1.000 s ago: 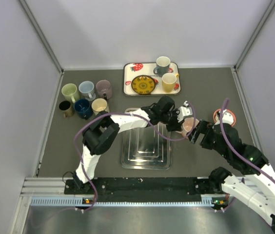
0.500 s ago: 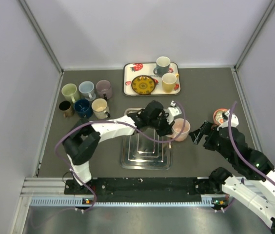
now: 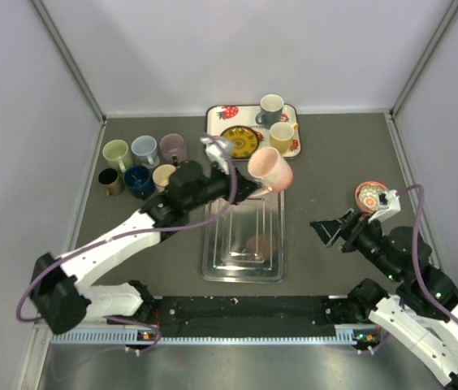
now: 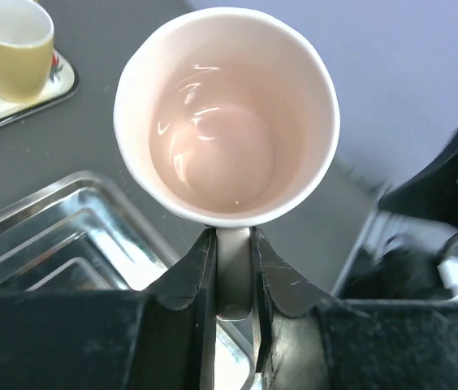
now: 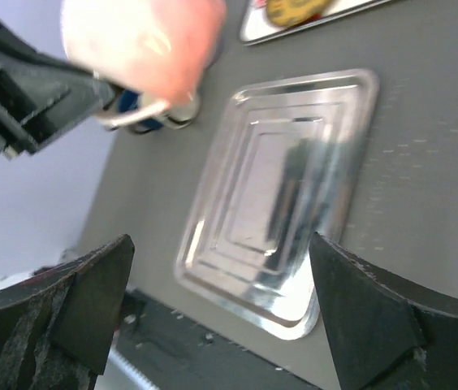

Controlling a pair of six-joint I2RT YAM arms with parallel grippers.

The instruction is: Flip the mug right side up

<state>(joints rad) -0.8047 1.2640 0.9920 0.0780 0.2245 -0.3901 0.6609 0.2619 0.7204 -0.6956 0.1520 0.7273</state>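
Pink mug (image 3: 270, 172) pinched by its handle in left gripper (image 4: 233, 253), arm (image 3: 115, 244) stretched above steel tray (image 3: 221, 262)

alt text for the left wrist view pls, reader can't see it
An empty pink mug, opening toward the camera, is pinched by its handle in the left tool. A metal tray lies below at left, a yellow mug sits at top left, and a blurred dark arm is at right.

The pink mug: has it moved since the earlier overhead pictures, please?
Yes. The pink mug, gripped by the left hand, has moved from beside the steel tray's right edge to above its far end, nearer the strawberry tray.
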